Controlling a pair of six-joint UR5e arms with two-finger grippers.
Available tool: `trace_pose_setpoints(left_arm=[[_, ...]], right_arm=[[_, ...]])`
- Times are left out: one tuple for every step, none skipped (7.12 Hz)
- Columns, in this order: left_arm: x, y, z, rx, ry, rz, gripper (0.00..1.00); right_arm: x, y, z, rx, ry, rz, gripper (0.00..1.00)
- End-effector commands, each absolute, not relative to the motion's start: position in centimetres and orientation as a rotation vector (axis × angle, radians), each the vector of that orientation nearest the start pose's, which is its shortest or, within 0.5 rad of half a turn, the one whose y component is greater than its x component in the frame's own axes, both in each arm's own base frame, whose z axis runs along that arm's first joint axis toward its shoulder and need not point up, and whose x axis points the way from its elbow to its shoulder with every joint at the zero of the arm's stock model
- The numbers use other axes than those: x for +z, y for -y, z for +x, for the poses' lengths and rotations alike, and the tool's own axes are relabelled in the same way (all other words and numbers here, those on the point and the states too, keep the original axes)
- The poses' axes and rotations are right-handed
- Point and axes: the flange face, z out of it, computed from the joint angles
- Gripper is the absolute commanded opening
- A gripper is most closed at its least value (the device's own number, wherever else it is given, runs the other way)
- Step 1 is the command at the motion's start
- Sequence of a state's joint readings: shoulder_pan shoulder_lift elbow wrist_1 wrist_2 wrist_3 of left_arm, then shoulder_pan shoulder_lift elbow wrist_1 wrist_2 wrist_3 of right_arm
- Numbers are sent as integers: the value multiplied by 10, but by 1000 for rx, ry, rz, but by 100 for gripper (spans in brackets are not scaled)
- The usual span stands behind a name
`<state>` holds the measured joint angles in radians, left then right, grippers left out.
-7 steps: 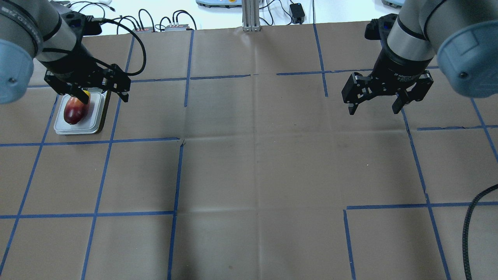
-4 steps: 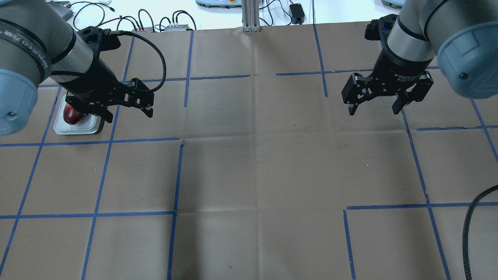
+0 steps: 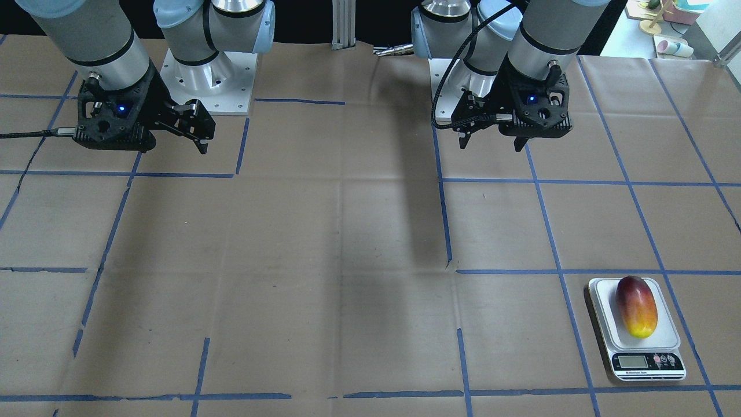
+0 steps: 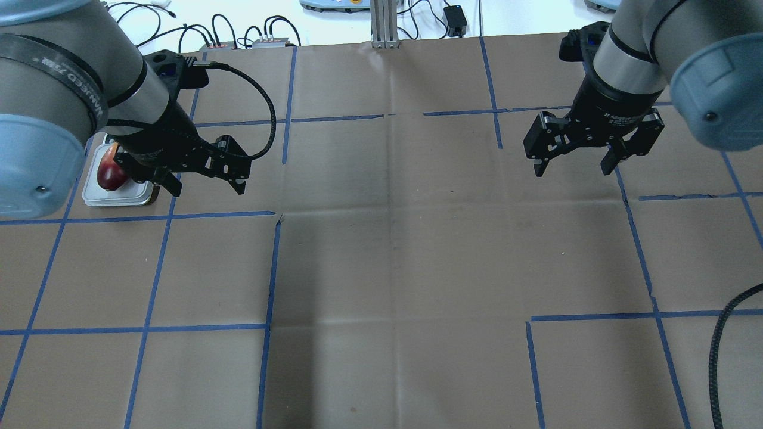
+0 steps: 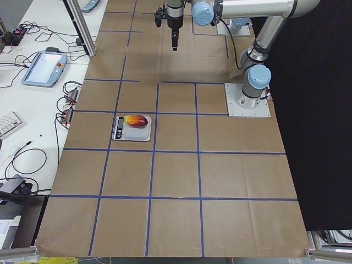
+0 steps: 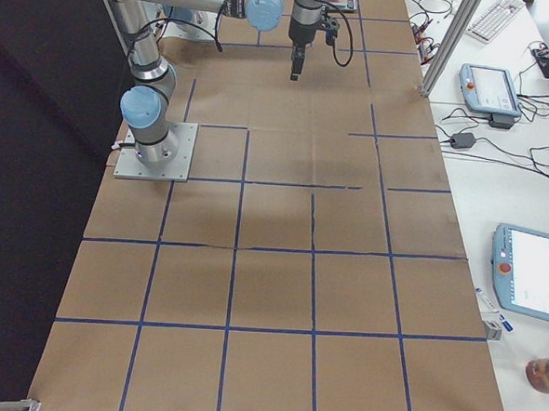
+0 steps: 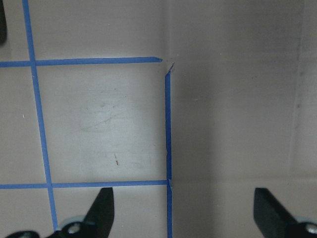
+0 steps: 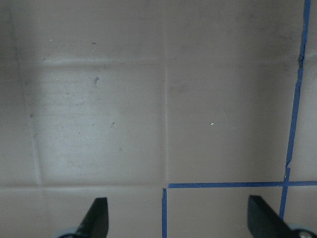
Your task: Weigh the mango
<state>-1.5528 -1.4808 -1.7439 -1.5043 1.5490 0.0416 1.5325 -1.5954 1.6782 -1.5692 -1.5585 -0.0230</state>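
The mango [image 3: 637, 306], dark red fading to yellow, lies lengthwise on the platform of a small white scale [image 3: 602, 289]. In the overhead view my left arm hides part of the mango [image 4: 109, 174] and part of the scale [image 4: 116, 198]. Both also show in the exterior left view, the mango [image 5: 137, 120] on the scale [image 5: 118, 128]. My left gripper [image 4: 208, 192] is open and empty, above the paper to the right of the scale and apart from it. It also shows in the front view [image 3: 491, 146] and the left wrist view [image 7: 183, 213]. My right gripper [image 4: 572, 171] is open and empty at the far right.
Brown paper with a blue tape grid [image 4: 271, 268] covers the table. Cables and small devices [image 4: 238, 36] and an aluminium post [image 4: 384, 24] stand along the far edge. A black cable [image 4: 718, 351] curls in at the front right. The scale's display [image 3: 631, 362] faces the operators' side.
My left gripper has moved off the scale to the right and toward the robot's side. The mango stays on the scale. The right arm has not moved.
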Motion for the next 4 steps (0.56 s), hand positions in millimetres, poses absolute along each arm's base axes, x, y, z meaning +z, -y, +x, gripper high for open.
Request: trace_pose_setpoints(left_arm=[[450, 453, -128, 23, -3163, 41, 100], [450, 453, -128, 23, -3163, 41, 100], [449, 454, -128, 26, -3163, 41, 100], [449, 454, -128, 28, -3165, 41, 100]], right_arm=[[447, 476, 116, 131, -3124, 25, 100], [447, 476, 116, 131, -3124, 25, 100], [447, 476, 116, 131, -3124, 25, 100], [447, 476, 116, 131, -3124, 25, 100]])
